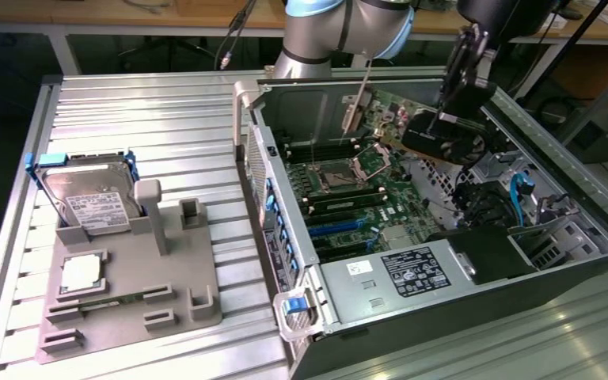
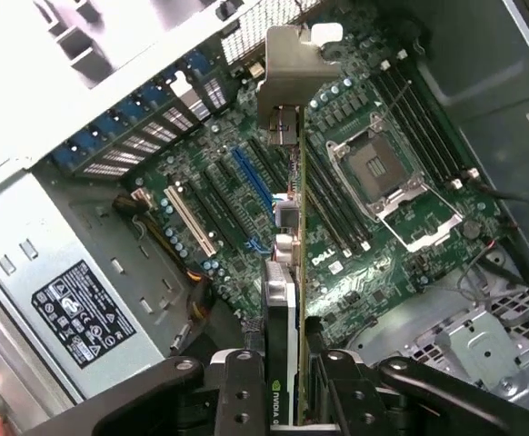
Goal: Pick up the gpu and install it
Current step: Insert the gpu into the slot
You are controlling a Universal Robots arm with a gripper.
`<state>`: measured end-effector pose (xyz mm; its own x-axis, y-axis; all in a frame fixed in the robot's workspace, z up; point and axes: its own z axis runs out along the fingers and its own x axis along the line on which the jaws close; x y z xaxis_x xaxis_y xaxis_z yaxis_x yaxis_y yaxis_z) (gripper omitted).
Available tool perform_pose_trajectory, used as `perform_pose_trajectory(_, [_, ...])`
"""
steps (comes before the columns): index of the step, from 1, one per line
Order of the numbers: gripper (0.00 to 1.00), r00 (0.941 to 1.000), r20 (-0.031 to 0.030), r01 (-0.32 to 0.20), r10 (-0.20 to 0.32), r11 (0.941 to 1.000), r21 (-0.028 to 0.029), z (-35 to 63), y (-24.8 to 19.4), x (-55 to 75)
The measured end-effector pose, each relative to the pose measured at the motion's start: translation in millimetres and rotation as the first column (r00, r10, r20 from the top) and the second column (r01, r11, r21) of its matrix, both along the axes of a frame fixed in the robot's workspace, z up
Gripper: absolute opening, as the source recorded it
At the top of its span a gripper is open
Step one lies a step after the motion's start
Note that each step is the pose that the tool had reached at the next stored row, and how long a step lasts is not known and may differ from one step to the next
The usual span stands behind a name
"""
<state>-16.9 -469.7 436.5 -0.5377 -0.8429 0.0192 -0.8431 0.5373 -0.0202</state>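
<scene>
Pincer (image 1: 457, 111) is pressed onto the gpu (image 1: 443, 141), one finger on each face. It holds the card inside the open computer case (image 1: 283, 261), above the motherboard (image 1: 373, 210) and not seated. The card hangs on edge below the pincer, black cooler on one face and silver bracket (image 1: 353, 107) at the far end from the grip. My guess at why: connector edge down to meet a slot, bracket toward the case's rear wall. The wrist view looks along the gpu (image 2: 287, 300) from between the fingers (image 2: 237, 391), with the pincer (image 2: 287, 386) clamped on it. The bracket (image 2: 292, 64) is out ahead, the blue slot (image 2: 251, 186) just to one side of the card line and the empty CPU socket (image 2: 378, 163) to the other. That view gives line-up with the slots but not height. The exterior view gives the height and a tilt in the card. It also shows the hard drive (image 1: 93, 202) and processor chip (image 1: 82, 273) on the grey fixture (image 1: 177, 293) on the bench (image 1: 146, 111), well away from the pincer. Power supply (image 1: 420, 269) is in the case, beyond the slots from the pincer.
</scene>
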Motion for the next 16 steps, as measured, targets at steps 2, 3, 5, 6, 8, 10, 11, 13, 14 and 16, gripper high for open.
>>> perform_pose_trajectory(2, [0.27, 0.9987, 0.0, -0.051, 0.051, 0.9987, 0.0, 0.0, 0.0, 0.0])
perform_pose_trajectory(3, [0.27, 0.9968, 0.0, -0.08, 0.08, 0.9968, 0.0, 0.0, 0.0, 0.0])
perform_pose_trajectory(5, [0.27, 0.9906, 0.0, -0.137, 0.137, 0.9906, 0.0, 0.0, 0.0, 0.0])
perform_pose_trajectory(6, [0.27, 0.9872, 0.0, -0.16, 0.16, 0.9872, 0.0, 0.0, 0.0, 0.0])
perform_pose_trajectory(8, [0.27, 0.9778, 0.0, -0.21, 0.21, 0.9778, 0.0, 0.0, 0.0, 0.0])
perform_pose_trajectory(10, [0.27, 0.9668, 0.0, -0.256, 0.256, 0.9668, 0.0, 0.0, 0.0, 0.0])
perform_pose_trajectory(11, [0.27, 0.9589, 0.0, -0.284, 0.284, 0.9589, 0.0, 0.0, 0.0, 0.0])
perform_pose_trajectory(13, [0.27, 0.9468, 0.0, -0.322, 0.322, 0.9468, 0.0, 0.0, 0.0, 0.0])
perform_pose_trajectory(14, [0.27, 0.9381, 0.0, -0.346, 0.346, 0.9381, 0.0, 0.0, 0.0, 0.0])
perform_pose_trajectory(16, [0.27, 0.9221, 0.0, -0.387, 0.387, 0.9221, 0.0, 0.0, 0.0, 0.0])
